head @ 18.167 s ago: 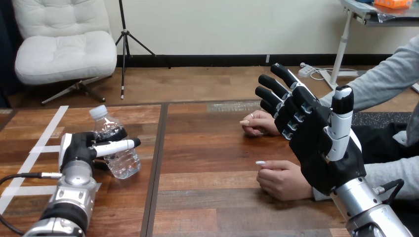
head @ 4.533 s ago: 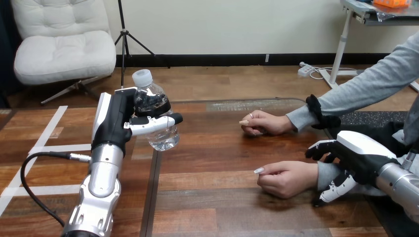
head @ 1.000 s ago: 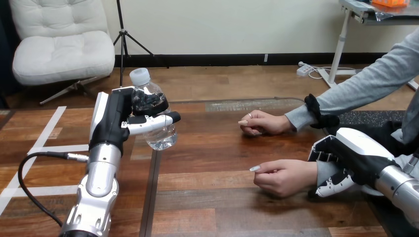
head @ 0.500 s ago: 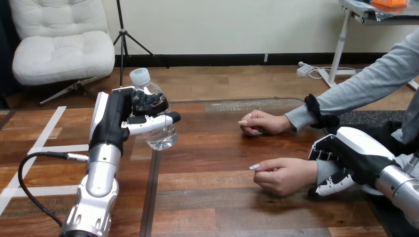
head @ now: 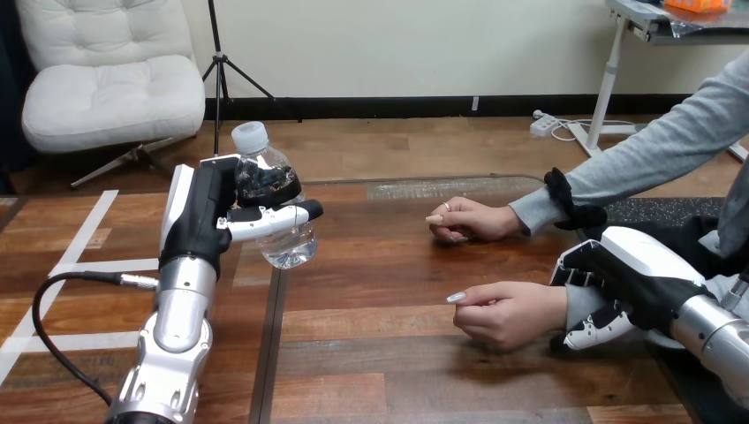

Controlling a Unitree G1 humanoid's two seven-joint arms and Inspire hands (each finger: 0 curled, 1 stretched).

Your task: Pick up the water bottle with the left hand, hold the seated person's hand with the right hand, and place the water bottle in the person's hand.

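Observation:
My left hand [head: 205, 221] is shut on a clear water bottle [head: 281, 240] with a white cap, holding it upright above the table's left half. The person's nearer hand [head: 508, 314] rests loosely curled on the table at the right. My right hand [head: 629, 281] sits on the grey-sleeved wrist behind it, fingers [head: 576, 275] curled over the top and thumb [head: 593, 333] underneath. The person's farther hand [head: 468, 219] lies on the table further back. A wide stretch of table separates the bottle from both of the person's hands.
White tape strips [head: 81, 237] mark the wooden table [head: 380, 353] at the left. A black cable [head: 49, 305] loops beside my left forearm. A dark seam [head: 276, 318] runs between the table's two panels.
Since the earliest frame my left hand has lifted the bottle off the table, and my right hand has come down from raised and open onto the person's wrist. Over the last second nothing has moved.

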